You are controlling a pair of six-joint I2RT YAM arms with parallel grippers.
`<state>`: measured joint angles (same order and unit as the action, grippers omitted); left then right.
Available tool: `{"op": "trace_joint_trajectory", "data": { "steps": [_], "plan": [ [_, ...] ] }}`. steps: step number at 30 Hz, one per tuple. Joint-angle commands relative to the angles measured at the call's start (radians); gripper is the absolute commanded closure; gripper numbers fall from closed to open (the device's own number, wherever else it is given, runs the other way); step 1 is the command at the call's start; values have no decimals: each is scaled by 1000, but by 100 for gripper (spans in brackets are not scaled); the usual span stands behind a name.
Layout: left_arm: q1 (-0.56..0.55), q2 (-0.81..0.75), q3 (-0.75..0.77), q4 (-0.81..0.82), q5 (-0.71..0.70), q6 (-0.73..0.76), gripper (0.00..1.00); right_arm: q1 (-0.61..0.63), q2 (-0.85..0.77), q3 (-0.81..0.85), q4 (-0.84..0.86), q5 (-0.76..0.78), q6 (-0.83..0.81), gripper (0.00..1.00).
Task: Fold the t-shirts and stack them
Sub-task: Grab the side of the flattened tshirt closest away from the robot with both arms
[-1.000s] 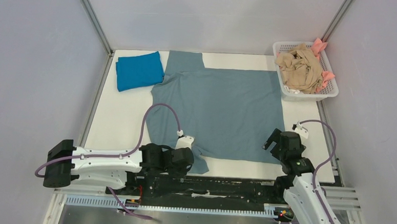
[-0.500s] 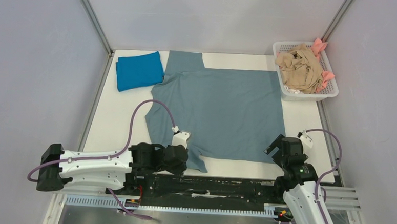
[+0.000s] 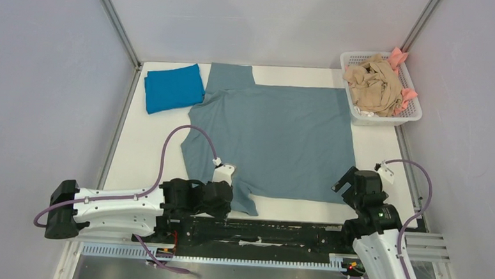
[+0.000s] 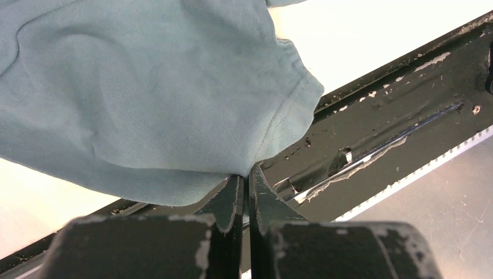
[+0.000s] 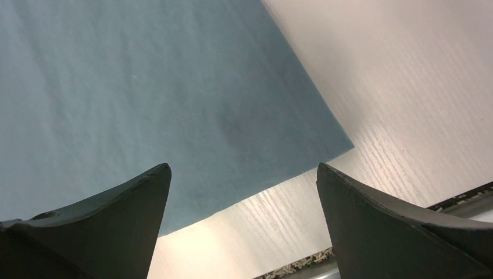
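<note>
My left claw [image 4: 245, 179] pinched tight on grey-blue shirt [image 4: 139, 93] sleeve. My right claw [image 5: 243, 168] wide apart, shirt corner under it.

A white desk [image 3: 142, 153] carries a large grey-blue t-shirt [image 3: 277, 141] spread flat across its middle, with one sleeve reaching the near edge. A folded bright blue t-shirt [image 3: 173, 87] lies just beside it in the far left corner. A white basket [image 3: 381, 120] stands in the far right corner.
</note>
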<state>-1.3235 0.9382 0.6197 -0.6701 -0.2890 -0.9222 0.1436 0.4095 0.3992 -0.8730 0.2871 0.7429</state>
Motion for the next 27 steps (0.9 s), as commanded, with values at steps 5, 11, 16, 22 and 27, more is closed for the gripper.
{"op": "trace_joint_trajectory", "data": {
  "steps": [5,11,16,22,27],
  "plan": [
    [7,-37,-19,15,-41,8,98,-4,-164,-173,29,2,168,9],
    [14,-42,-19,4,-53,10,98,-3,-301,-236,48,60,252,27],
    [19,-52,-21,2,-57,3,98,-4,-323,-250,65,69,246,46],
    [30,-57,-12,-12,-70,-2,98,-3,-230,-285,147,16,200,73],
    [43,-57,5,-22,-82,6,98,-4,-199,-261,165,26,154,100]
  ]
}}
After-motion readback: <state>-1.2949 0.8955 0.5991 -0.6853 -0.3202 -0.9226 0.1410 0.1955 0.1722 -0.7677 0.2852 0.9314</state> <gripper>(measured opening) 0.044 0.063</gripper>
